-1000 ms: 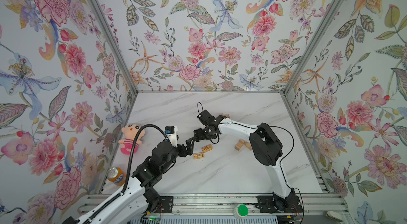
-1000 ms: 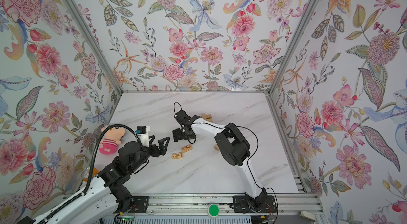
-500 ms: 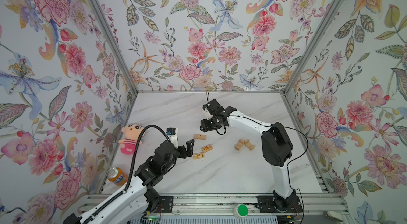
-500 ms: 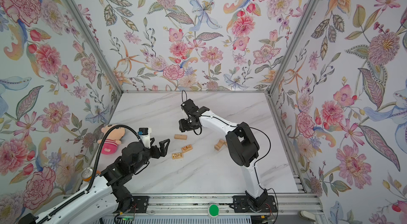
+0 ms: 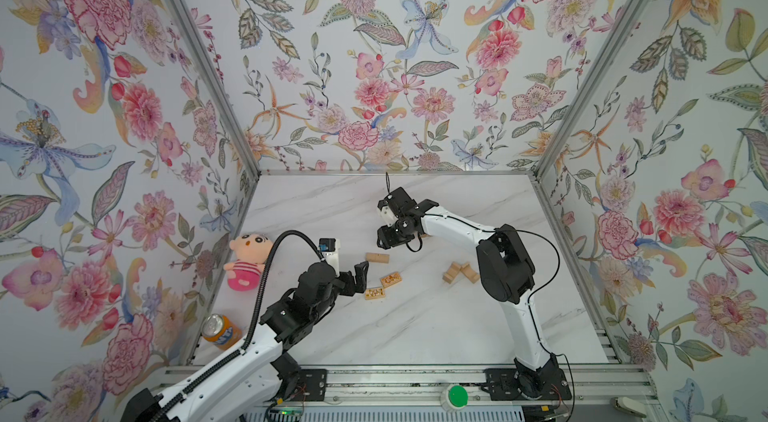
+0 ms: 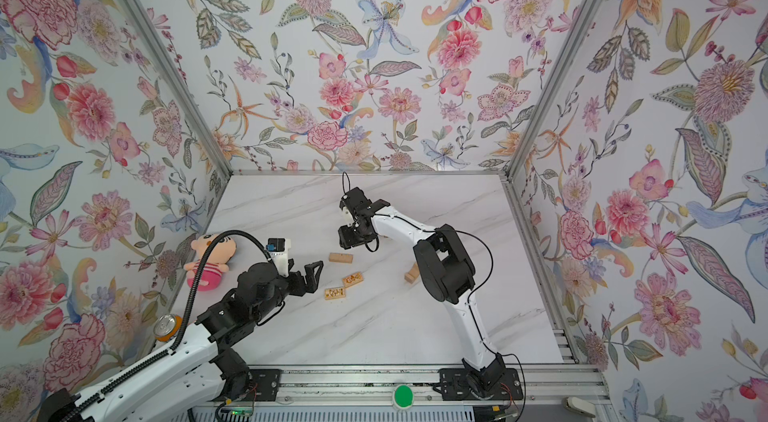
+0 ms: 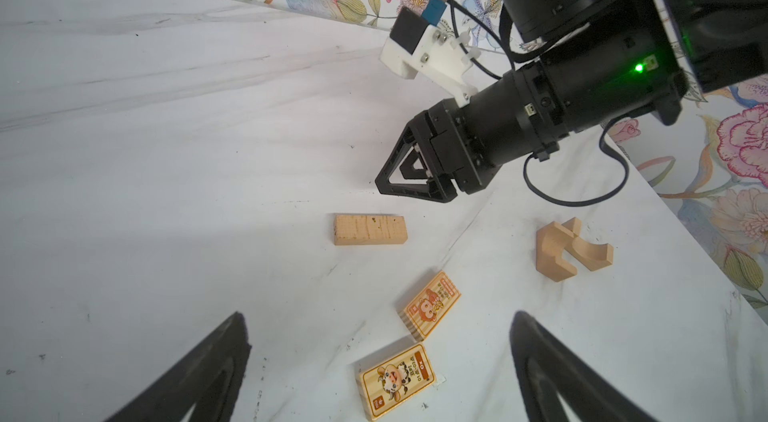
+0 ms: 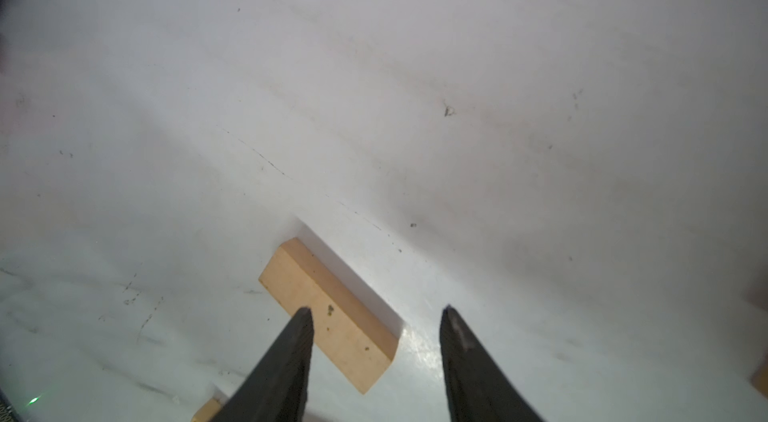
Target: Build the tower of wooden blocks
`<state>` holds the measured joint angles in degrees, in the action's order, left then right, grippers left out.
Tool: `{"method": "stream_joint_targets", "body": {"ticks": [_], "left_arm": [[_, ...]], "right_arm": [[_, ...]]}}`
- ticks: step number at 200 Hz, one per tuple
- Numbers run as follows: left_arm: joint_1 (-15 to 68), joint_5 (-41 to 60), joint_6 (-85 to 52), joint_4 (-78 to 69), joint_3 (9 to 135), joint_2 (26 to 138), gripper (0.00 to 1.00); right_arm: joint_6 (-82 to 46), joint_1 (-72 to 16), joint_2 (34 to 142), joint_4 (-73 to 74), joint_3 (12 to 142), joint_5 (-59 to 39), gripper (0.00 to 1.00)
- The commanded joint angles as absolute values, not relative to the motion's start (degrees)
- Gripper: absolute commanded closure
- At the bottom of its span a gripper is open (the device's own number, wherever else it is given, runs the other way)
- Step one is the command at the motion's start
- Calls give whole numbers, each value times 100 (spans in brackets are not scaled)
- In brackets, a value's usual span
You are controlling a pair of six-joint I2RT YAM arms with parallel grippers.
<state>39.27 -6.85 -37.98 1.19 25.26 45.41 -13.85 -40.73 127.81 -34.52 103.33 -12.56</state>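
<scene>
- Marble tabletop (image 5: 415,328) is carrying loose wood blocks (image 5: 459,272), no tower.
- Right gripper (image 8: 377,309), part-open and empty, is hovering (likely aiming) with plain block (image 5: 377,258) at 6 o'clock.
- Left gripper (image 7: 379,316) is hanging wide.

Twin high overhead views of the table (image 5: 415,332); wrist cameras close, downward.

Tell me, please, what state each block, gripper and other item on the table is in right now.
Plain block, lying flat on the table, free.
Monkey block, flat, picture up.
Cow block, flat, picture up.
Notched blocks, leaning together.
Left gripper, open, empty.
Right gripper, open, empty, by the plain block.
Can, upright.
Doll, posture unclear.
</scene>
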Motion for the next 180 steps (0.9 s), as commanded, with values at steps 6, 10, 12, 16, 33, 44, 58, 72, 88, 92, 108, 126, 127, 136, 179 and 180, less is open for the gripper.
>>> {"method": "stream_joint_targets", "body": {"ticks": [6,10,12,16,33,44,58,72,88,92,108,126,127,136,179,180], "left_arm": [[3858,-812,-3661,0,2716,4570,1],[3852,-824,-3657,7,2724,4579,1],[3857,-826,-3650,8,2727,4579,1],[3853,-822,-3648,8,2725,4579,1],[3853,-811,-3630,9,2752,4588,1],[3851,-811,-3621,9,2753,4588,1],[3859,-800,-3621,-1,2753,4597,1],[3856,-778,-3621,-21,2747,4594,1],[3858,-755,-3630,-35,2740,4588,1],[3852,-745,-3630,-31,2735,4581,1],[3859,-743,-3622,-13,2734,4563,1],[3858,-735,-3621,25,2723,4509,1],[3858,-732,-3625,21,2724,4505,1],[3858,-732,-3630,35,2707,4461,1],[3858,-732,-3650,155,2621,4247,1],[3858,-731,-3649,161,2620,4246,1]], "right_arm": [[-1375,-4019,12863,-3577,10430,-1079,52],[-1380,-4011,12866,-3582,10419,-1046,52],[-1380,-4009,12871,-3578,10405,-1028,52],[-1384,-3997,12872,-3585,10393,-980,52],[-1351,-3981,12879,-3619,10334,-893,53],[-1343,-3987,12900,-3646,10315,-840,53],[-1338,-4004,12910,-3672,10285,-772,53],[-1345,-4008,12905,-3660,10227,-745,53],[-1336,-4033,12909,-3659,10180,-675,53],[-1329,-4034,12904,-3659,10171,-661,53],[-1327,-4032,12909,-3664,10134,-664,53],[-1336,-4042,12943,-3657,10133,-675,53],[-1336,-4038,12945,-3656,10129,-667,53],[-1340,-4051,12955,-3658,10140,-676,53],[-1393,-4113,13005,-3656,10109,-702,52],[-1395,-4117,13002,-3661,10104,-698,52]]}}
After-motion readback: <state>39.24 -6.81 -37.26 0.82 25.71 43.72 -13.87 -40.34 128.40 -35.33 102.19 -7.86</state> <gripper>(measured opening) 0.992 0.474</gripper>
